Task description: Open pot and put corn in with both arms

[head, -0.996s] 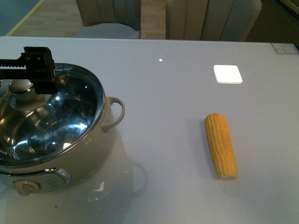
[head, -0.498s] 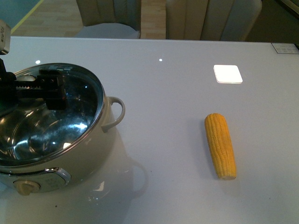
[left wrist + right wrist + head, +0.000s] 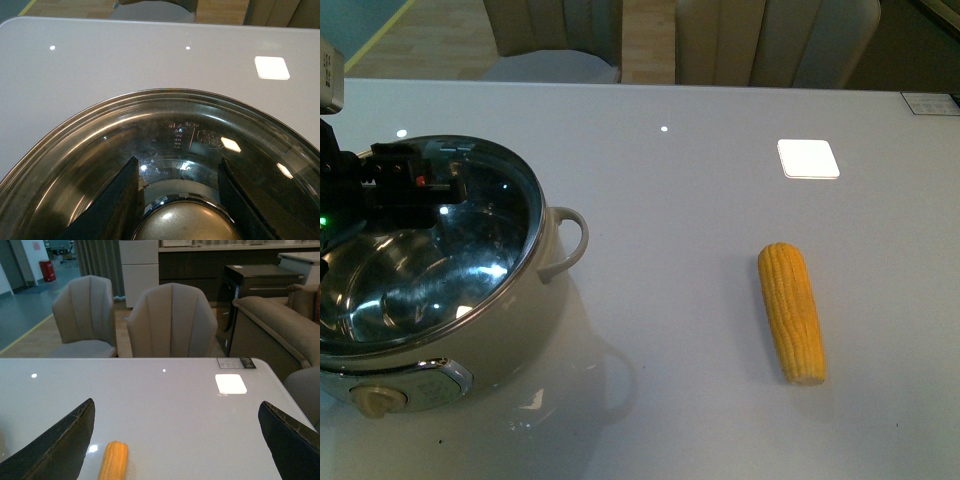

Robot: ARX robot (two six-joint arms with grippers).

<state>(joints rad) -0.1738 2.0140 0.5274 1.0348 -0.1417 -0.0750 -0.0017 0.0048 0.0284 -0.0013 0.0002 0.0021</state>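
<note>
The cream-white pot (image 3: 510,340) stands at the table's front left with its glass lid (image 3: 470,250) on it. My left gripper (image 3: 400,180) reaches over the lid from the left. In the left wrist view, both black fingers (image 3: 117,200) of this gripper (image 3: 180,200) press against the round metal lid knob (image 3: 187,225). The yellow corn (image 3: 792,310) lies on the table to the right, lengthwise toward me. My right gripper (image 3: 175,450) hangs open above the table, the corn (image 3: 113,460) lying ahead near one finger (image 3: 60,445).
A bright square reflection (image 3: 808,158) sits on the white table (image 3: 670,250) behind the corn. The pot's loop handle (image 3: 570,240) points toward the corn, its beige knob (image 3: 375,400) toward me. Padded chairs (image 3: 550,30) stand past the far edge.
My left gripper has come down from above the lid, now closing around the knob, which it hides in the front view. The corn and pot have not moved.
</note>
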